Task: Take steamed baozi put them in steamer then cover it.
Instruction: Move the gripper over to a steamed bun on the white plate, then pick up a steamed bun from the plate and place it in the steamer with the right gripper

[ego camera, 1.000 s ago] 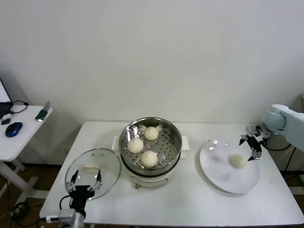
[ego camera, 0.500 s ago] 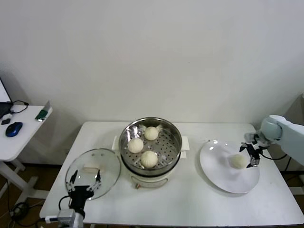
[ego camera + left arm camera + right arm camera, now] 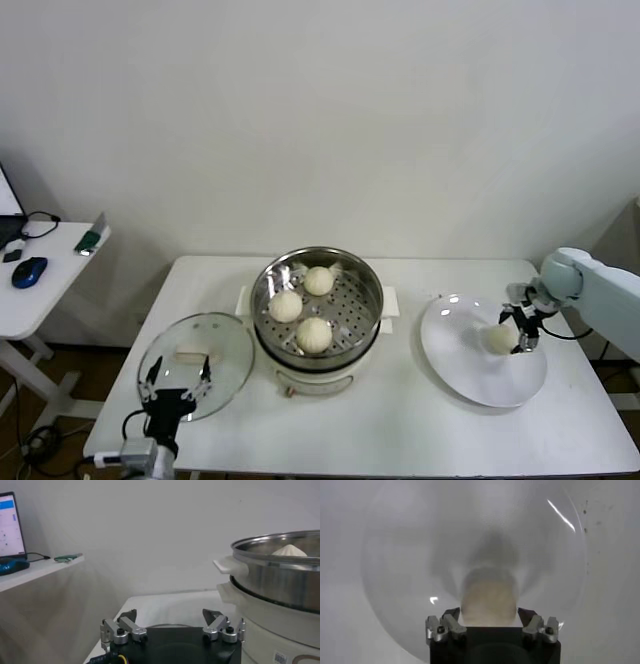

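Note:
The steamer (image 3: 372,292) stands mid-table with three baozi (image 3: 313,335) on its perforated tray. It also shows in the left wrist view (image 3: 280,575), with one baozi (image 3: 290,551) peeking over the rim. The fourth baozi (image 3: 498,339) lies on the white plate (image 3: 470,375). My right gripper (image 3: 521,331) is open, low over the plate, with its fingers on either side of this baozi (image 3: 489,597). The glass cover (image 3: 228,350) lies flat on the table to the left of the steamer. My left gripper (image 3: 176,386) is open and empty at the cover's near edge.
A side table (image 3: 40,290) with a blue mouse (image 3: 29,271) and cables stands to the far left. The wall runs close behind the table. The plate (image 3: 405,555) fills the right wrist view.
My right gripper has moved down onto the plate, and its fingers now straddle the baozi. The left arm has barely moved.

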